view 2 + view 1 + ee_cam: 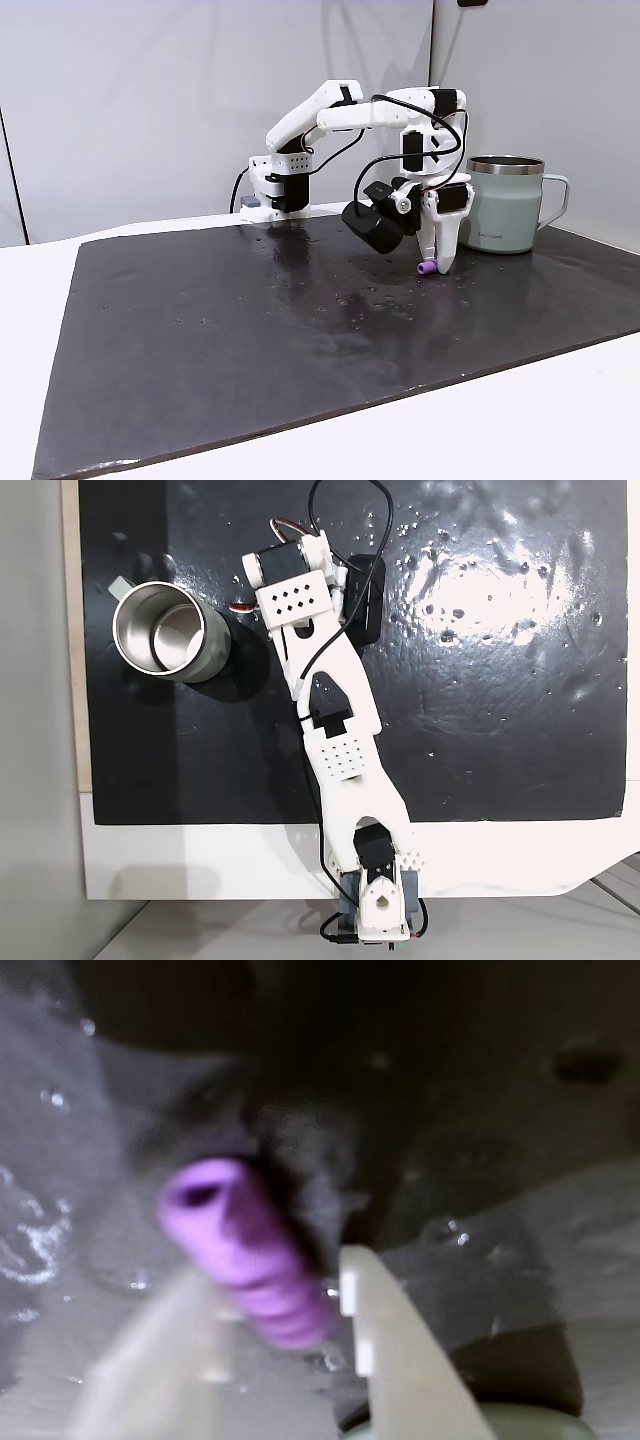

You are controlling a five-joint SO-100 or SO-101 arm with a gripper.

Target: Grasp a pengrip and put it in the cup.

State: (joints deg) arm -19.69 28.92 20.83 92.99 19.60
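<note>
You have the small purple ribbed pengrip point(250, 1260) pinched between the white two-finger gripper's point(437, 264) closed tips, near the grey-green steel-lined cup point(505, 205).

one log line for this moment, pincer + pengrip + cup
pincer: shut on pengrip, just above mat | pengrip: purple, between the fingers | cup: upright, empty, beside arm | step: pengrip grasped, not yet in cup

White printed arm point(335, 705), black servos, black cables
</note>
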